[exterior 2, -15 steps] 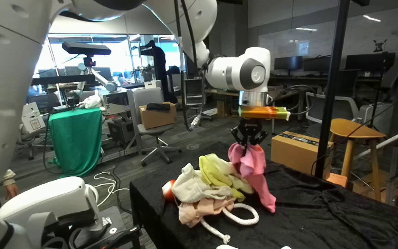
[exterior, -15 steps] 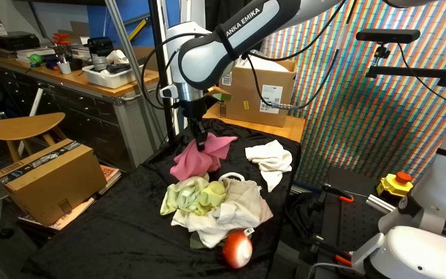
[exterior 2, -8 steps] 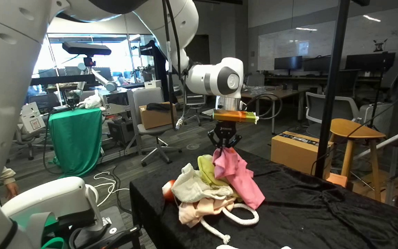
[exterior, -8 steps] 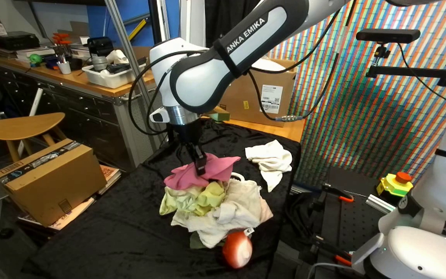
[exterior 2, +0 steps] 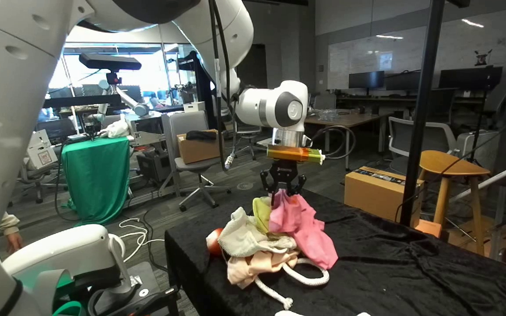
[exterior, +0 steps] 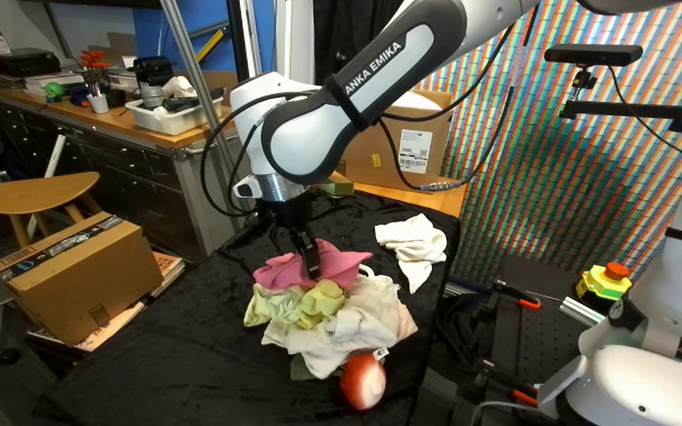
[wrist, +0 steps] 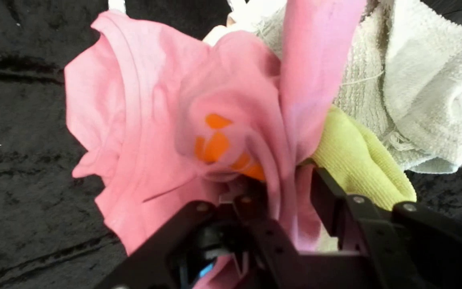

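Wrist view — pincer (wrist: 286, 190) straddles pink cloth (wrist: 231, 92)

The arm (exterior: 305, 133) is smooth, white and rounded; white "ANKA EMIKA" lettering (exterior: 375, 68) marks its black trim (exterior: 450, 32); a dark grey oval cap (exterior 2: 282, 109) bears a pale disc (exterior 2: 294, 110); black cable (exterior: 203, 168), silvery connector (exterior: 440, 186); shiny metal wrist ring (exterior: 280, 187); orange-banded, yellow-green block (exterior 2: 297, 154); black, angular tool (wrist: 285, 184) with round silver screws (wrist: 358, 199).

You lowered the gripper (wrist: 285, 188), shifted the pink garment (exterior 2: 308, 224) away from the tabletop edge (exterior: 388, 207) by the carton (exterior: 359, 148), over more of the yellow cloth (wrist: 365, 160); jaws now parted, a fold between.
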Controlling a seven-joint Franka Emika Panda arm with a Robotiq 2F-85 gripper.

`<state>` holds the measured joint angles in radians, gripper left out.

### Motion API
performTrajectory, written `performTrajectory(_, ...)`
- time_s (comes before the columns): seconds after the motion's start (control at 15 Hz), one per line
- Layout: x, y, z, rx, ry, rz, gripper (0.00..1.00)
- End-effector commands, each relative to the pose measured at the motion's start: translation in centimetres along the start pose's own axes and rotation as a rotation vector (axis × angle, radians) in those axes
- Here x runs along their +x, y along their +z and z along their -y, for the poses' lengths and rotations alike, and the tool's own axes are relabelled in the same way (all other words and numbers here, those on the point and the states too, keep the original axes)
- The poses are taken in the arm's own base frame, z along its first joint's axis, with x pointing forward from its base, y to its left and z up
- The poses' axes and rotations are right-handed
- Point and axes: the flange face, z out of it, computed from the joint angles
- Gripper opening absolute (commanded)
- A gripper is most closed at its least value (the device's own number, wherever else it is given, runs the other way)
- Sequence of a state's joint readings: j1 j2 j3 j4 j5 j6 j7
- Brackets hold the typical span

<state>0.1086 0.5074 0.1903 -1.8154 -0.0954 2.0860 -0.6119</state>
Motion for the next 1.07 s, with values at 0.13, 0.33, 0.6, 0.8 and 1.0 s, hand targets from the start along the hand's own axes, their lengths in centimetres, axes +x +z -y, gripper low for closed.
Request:
performTrajectory(0.13,-0.6,-1.3,0.7,0.01,0.044,-0.002,0.88)
performTrajectory(0.33,-1.0,-2.6,0.8,0.005,0.075,-0.024,1.0)
performTrajectory(0.6,-2.4,-3.9,0.8,-0.015,0.137,-0.065,1.0)
performTrajectory(0.8,-4.3,-3.7,0.3,-0.025,0.227,-0.095,1.0)
performTrajectory(1.0,-7.1,-2.9,-0.6,0.003,0.369,-0.136,1.0)
